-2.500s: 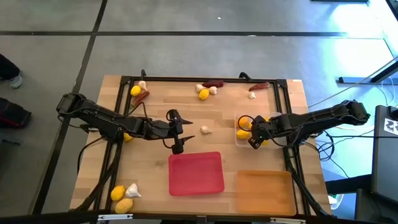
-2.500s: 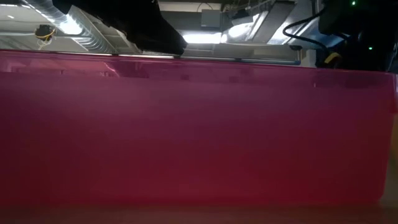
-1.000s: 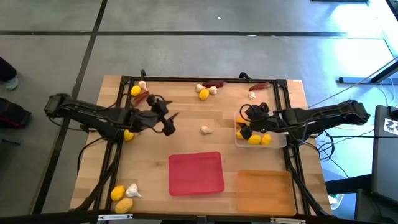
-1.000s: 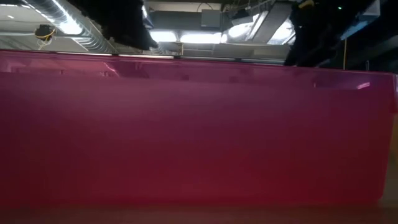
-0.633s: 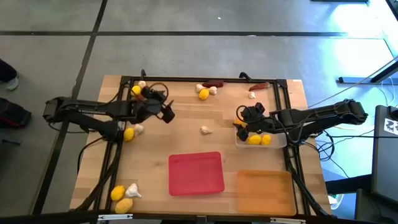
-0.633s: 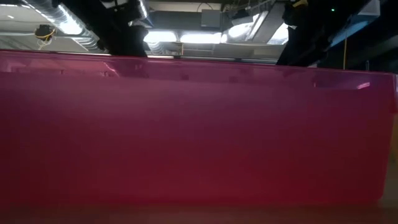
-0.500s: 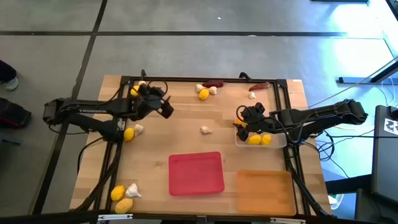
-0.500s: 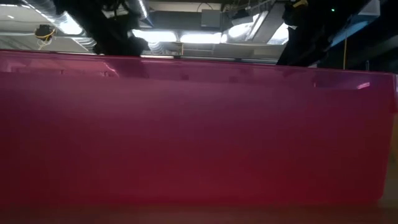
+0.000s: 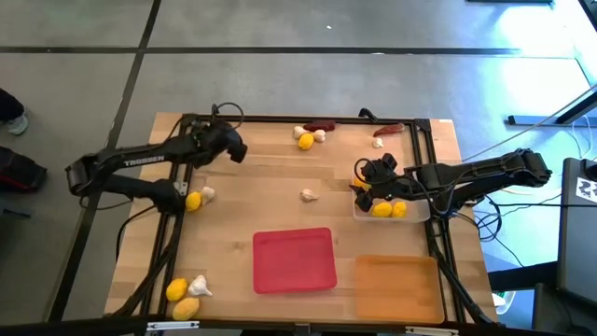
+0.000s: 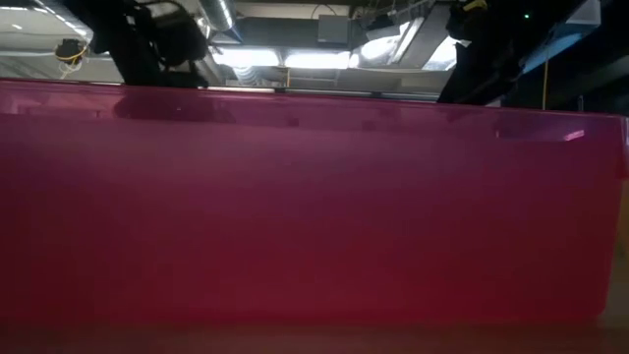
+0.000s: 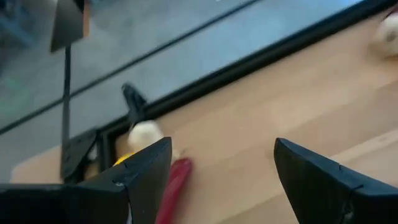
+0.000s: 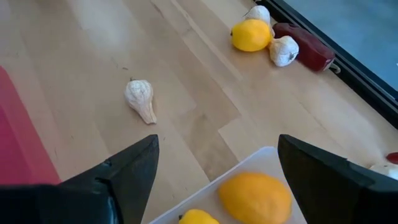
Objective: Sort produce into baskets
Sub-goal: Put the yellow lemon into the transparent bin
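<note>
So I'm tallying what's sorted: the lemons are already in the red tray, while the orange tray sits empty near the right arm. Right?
Not quite. The high view shows the red tray holds nothing; only some of the lemons lie in the clear tray, below the right gripper, whose fingers are open. The orange tray is indeed empty near the right arm.
</note>
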{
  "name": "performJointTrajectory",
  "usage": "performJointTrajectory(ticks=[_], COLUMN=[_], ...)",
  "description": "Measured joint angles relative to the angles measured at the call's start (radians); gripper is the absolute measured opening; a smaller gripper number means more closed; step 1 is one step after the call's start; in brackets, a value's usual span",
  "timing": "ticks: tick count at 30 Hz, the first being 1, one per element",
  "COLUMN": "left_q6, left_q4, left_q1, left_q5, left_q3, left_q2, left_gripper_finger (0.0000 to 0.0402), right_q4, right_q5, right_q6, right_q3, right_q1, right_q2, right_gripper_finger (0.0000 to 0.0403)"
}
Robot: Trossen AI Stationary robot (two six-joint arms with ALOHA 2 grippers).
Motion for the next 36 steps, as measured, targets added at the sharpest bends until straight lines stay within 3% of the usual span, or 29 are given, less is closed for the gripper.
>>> performJointTrajectory(ticks=[7,24,36], left_q6=[0.046,0.111,0.132], left_q4=[-0.197,-0.596,-0.623], left_q1=[0.094,0.317,0.432], left_q5=[0.053,0.058,0.071], left_q3=[0.099,0.455,0.503], left_q2=[0.12,0.534,0.698], left_gripper_finger=[0.0279,0.0279,0.0279], right_q4=[0.001,-0.007,-0.005], right_q5=[0.003,-0.042,-0.042], right_q6=[0.0,-0.002,-0.026], right_q3=[0.0,-0.001,-0.001], right_q1=[0.0,0.0,0.0], right_q2=[0.0,0.0,0.0], right_gripper_finger=[0.0321,0.0321,0.0321])
